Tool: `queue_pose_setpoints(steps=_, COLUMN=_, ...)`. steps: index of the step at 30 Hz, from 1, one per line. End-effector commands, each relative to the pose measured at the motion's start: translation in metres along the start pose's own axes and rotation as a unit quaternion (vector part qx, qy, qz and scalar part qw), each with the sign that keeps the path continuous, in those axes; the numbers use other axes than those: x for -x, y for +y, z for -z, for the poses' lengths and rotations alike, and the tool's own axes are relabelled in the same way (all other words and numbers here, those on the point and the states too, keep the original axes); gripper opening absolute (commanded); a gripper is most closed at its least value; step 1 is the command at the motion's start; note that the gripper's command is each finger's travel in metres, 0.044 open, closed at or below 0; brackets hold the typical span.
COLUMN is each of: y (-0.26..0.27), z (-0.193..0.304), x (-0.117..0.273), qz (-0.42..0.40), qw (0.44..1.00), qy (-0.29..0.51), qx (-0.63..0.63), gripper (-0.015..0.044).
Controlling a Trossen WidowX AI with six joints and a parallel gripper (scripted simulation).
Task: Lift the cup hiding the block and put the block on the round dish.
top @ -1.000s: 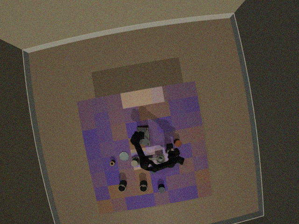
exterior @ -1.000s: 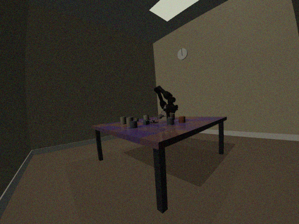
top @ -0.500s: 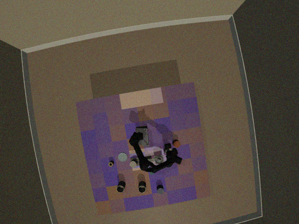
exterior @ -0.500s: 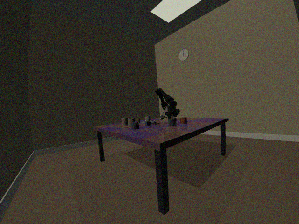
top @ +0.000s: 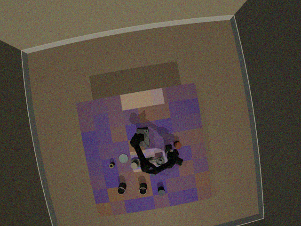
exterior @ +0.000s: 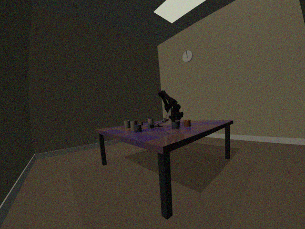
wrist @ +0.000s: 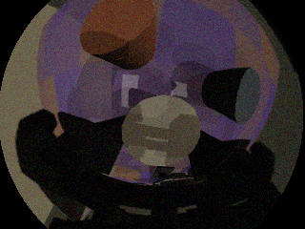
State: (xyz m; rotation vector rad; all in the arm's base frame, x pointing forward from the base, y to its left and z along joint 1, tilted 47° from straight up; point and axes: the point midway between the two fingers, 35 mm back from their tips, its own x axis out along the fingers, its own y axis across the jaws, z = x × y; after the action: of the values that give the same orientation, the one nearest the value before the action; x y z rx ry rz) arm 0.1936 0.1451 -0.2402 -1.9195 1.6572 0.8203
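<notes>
My gripper is shut on a pale cup, whose round end fills the middle of the wrist view. It is low over the table, off the balance, between the orange cylinder and a grey one; whether the cup touches the table I cannot tell. The other pale cup stands on the balance's left end in the top view. The balance's other end, a round pan, has no cup on it. I cannot make out the block. The round dish is pale teal, left of the balance, with no cup above it.
An orange cylinder and a grey one stand close to the gripper. Two dark open cylinders and a grey-topped one stand in a row. A small yellow-rimmed object is left of the dish.
</notes>
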Motion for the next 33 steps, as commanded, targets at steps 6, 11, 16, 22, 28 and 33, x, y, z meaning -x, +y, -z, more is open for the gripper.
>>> queue_pose_setpoints(steps=6, y=0.000, z=0.000, x=0.002, qz=0.000, qw=1.000, qy=0.000, qx=-0.001, gripper=0.0420)
queue_pose_setpoints(steps=11, y=0.001, z=0.000, x=0.052, qz=0.001, qw=1.000, qy=0.001, qx=0.001, gripper=0.0440)
queue_pose_setpoints(steps=16, y=0.000, z=0.000, x=0.055, qz=0.002, qw=1.000, qy=0.000, qx=0.000, gripper=0.0414)
queue_pose_setpoints(steps=22, y=-0.018, z=0.009, x=0.071, qz=0.017, qw=0.999, qy=-0.014, qx=-0.036, gripper=0.0260)
queue_pose_setpoints(steps=28, y=-0.038, z=0.042, x=0.086, qz=0.011, qw=0.994, qy=-0.009, qx=-0.110, gripper=0.0260)
queue_pose_setpoints(steps=33, y=-0.058, z=0.084, x=0.101, qz=0.005, qw=0.981, qy=-0.001, qx=-0.194, gripper=0.0260)
